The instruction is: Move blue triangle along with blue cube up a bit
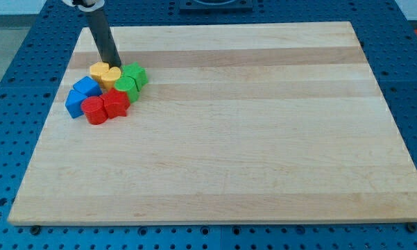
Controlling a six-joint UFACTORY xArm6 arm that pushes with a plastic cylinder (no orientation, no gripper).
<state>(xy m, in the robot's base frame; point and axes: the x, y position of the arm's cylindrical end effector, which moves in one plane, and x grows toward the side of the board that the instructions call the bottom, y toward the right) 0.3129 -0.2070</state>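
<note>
The blocks form one tight cluster at the view's upper left of the wooden board (222,139). A blue cube (87,87) sits at the cluster's left, with a blue triangle (75,103) just below-left of it, touching it. My tip (114,64) stands at the cluster's top edge, just above a yellow heart (111,76) and beside a yellow block (99,70). It is up and to the right of the blue cube, apart from both blue blocks.
Two green blocks (134,73) (127,87) sit at the cluster's right. A red cylinder (94,110) and a red block (116,104) sit at its bottom. The board's left edge runs close to the blue triangle, with blue perforated table beyond.
</note>
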